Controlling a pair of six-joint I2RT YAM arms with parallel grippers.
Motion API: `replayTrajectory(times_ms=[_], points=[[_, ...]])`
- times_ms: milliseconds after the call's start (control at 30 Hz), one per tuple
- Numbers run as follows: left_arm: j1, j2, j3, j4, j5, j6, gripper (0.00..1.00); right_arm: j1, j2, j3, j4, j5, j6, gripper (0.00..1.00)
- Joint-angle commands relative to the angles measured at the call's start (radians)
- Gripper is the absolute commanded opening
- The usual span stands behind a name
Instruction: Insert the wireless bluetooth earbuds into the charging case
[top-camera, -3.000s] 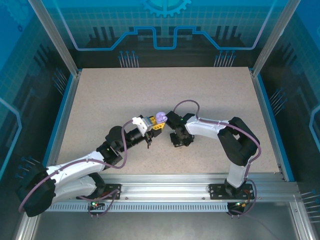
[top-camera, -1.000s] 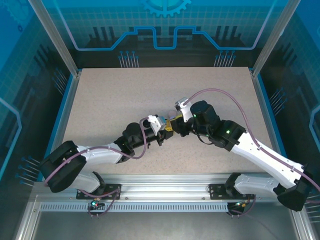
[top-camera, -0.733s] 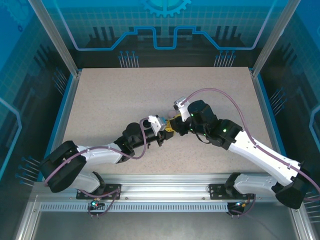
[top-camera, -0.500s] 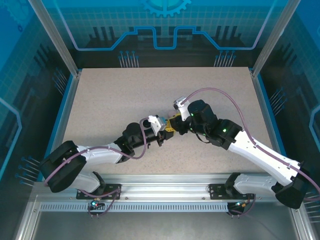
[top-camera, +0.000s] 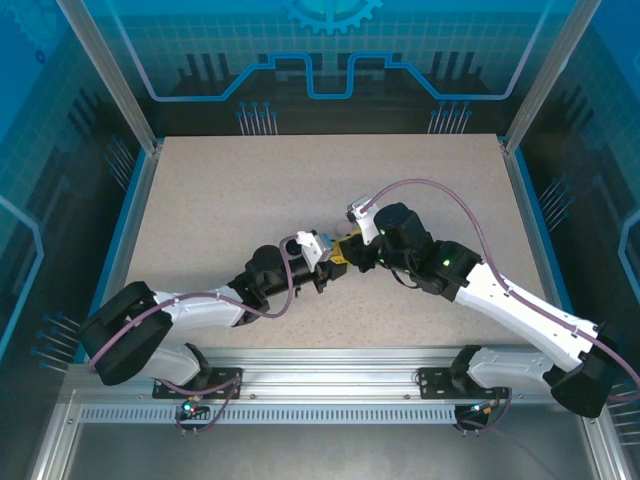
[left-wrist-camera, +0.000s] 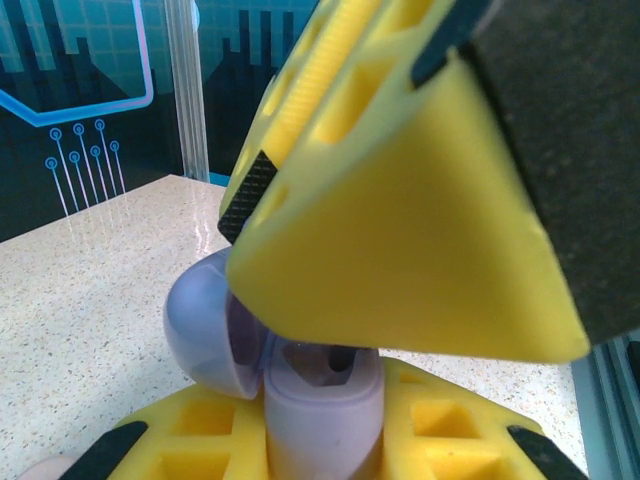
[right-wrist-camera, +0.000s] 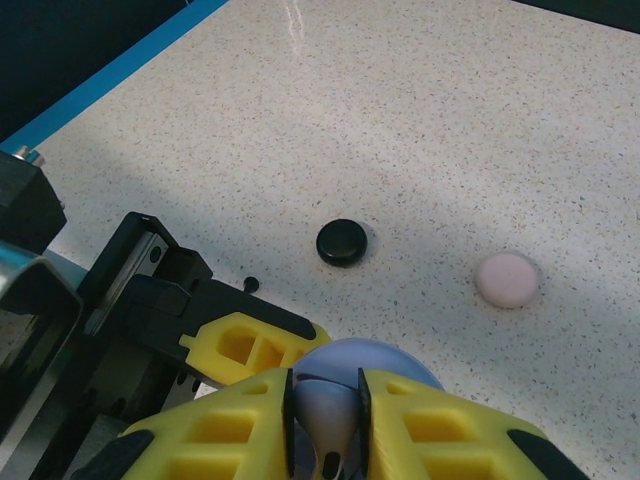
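Note:
The lilac charging case (left-wrist-camera: 318, 415) stands open, its domed lid (left-wrist-camera: 198, 322) tipped back to the left. My left gripper (left-wrist-camera: 320, 440) is shut on the case's base, yellow fingers on either side. In the right wrist view, my right gripper (right-wrist-camera: 325, 425) is shut on a lilac stemmed earbud (right-wrist-camera: 328, 420), held stem down just above the case lid (right-wrist-camera: 385, 358). A right finger (left-wrist-camera: 400, 230) hangs over the case's open wells. In the top view the two grippers, left (top-camera: 324, 263) and right (top-camera: 352, 248), meet at mid-table, and the case is hidden beneath them.
A round black case (right-wrist-camera: 342, 242) and a round pale pink case (right-wrist-camera: 507, 279) lie shut on the speckled table (right-wrist-camera: 420, 130) beyond the grippers. A blue edge strip (right-wrist-camera: 110, 80) borders the table. The left gripper's black body (right-wrist-camera: 130, 310) sits close at the left.
Three seconds ago the right gripper was low by the table; it has since swung over the left gripper's case. In the last second it edged slightly left. The left arm has since come down a little.

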Motion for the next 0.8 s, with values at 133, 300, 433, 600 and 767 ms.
replayTrajectory(times_ms=[133,300,433,600,767], points=[[-0.007,-0.031,0.026,0.053,0.014,-0.015,0.02,0.008,-0.011,-0.024,0.005,-0.027,0.011,0.23],[-0.007,-0.031,0.026,0.053,0.017,-0.016,0.02,-0.005,-0.029,-0.043,0.043,-0.030,0.020,0.23],[-0.008,-0.027,0.025,0.053,0.017,-0.021,0.02,-0.018,-0.048,-0.040,0.070,-0.040,0.013,0.23],[-0.007,-0.022,0.028,0.052,0.019,-0.031,0.02,-0.035,-0.063,-0.045,0.104,-0.070,0.017,0.23],[-0.007,-0.023,0.029,0.048,0.023,-0.046,0.02,-0.037,-0.083,-0.064,0.153,-0.057,0.001,0.23]])
